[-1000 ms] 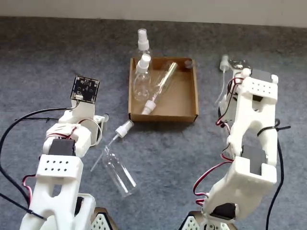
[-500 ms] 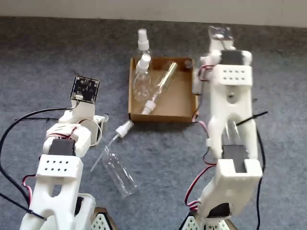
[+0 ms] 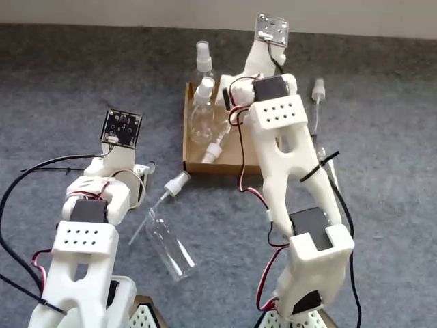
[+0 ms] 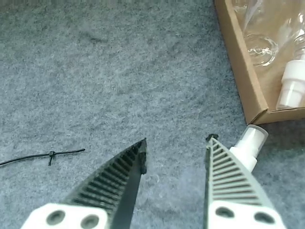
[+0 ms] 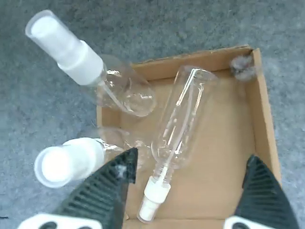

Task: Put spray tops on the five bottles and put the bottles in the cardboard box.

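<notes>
Risk: right gripper hung spread above cardboard box | descending, a jaw could have knocked capped bottle at its rim | left gripper spread beside spray top.

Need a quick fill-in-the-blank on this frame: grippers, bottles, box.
1. The right gripper hovers over the brown cardboard box, jaws ___.
2. The clear plastic bottle inside that box lies on its ___.
3. The white spray top by the left gripper lies ___ the box.
Missing: open; side; outside.
</notes>
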Robot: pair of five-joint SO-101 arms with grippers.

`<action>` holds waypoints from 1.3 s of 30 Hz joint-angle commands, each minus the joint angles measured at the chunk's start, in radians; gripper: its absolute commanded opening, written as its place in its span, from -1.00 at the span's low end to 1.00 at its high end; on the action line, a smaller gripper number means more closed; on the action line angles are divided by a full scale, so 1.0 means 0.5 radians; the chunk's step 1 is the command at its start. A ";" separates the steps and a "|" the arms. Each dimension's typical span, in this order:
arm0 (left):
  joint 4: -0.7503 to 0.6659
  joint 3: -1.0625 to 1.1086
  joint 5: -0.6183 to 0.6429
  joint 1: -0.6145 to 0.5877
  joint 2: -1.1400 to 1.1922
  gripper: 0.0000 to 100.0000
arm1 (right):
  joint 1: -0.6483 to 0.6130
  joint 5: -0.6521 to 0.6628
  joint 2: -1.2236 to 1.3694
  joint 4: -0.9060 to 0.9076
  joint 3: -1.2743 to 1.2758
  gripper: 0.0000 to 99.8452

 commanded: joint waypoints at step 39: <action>-0.034 -0.008 0.012 0.032 -0.035 -0.61 | 0.038 -0.025 0.802 0.066 -0.732 -0.41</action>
